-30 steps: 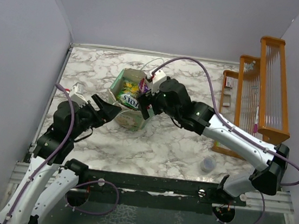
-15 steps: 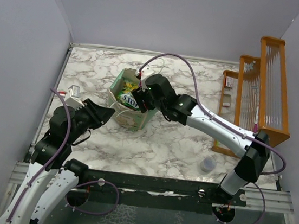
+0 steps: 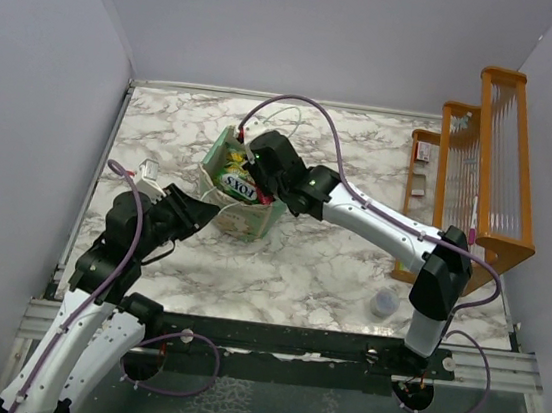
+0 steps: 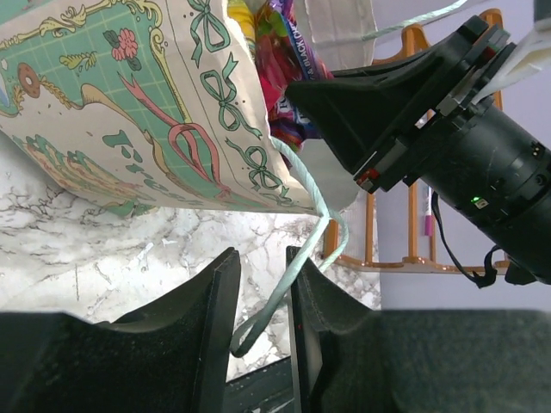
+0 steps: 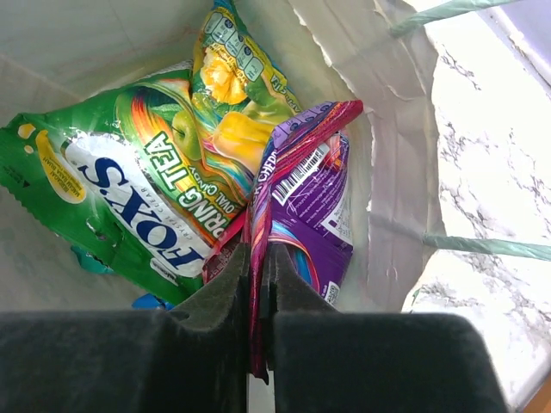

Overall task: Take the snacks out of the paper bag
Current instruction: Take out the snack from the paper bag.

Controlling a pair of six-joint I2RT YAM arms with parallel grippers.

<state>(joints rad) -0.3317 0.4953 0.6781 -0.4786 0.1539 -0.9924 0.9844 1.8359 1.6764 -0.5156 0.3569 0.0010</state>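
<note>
Mint-green paper gift bag (image 3: 239,220) with cream ornate panel, on marbled tabletop (image 3: 329,263); inside, a green foil packet (image 5: 129,198) reads "FOX'S SPRING TEA". Right end effector (image 5: 256,258) pinches a purple-pink foil packet (image 5: 314,198) there; left end effector (image 4: 263,258), narrowly parted, straddles the string handle (image 4: 297,258).

R gripper (image 3: 251,173) inside paper bag (image 3: 243,225) mouth, by green snack packet (image 3: 237,189) — L gripper (image 3: 206,214) at bag's near-left edge.

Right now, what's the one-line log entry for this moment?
right gripper: shut on purple packet inside bag | left gripper: around string handle, grip unclear | green packet: in bag
</note>
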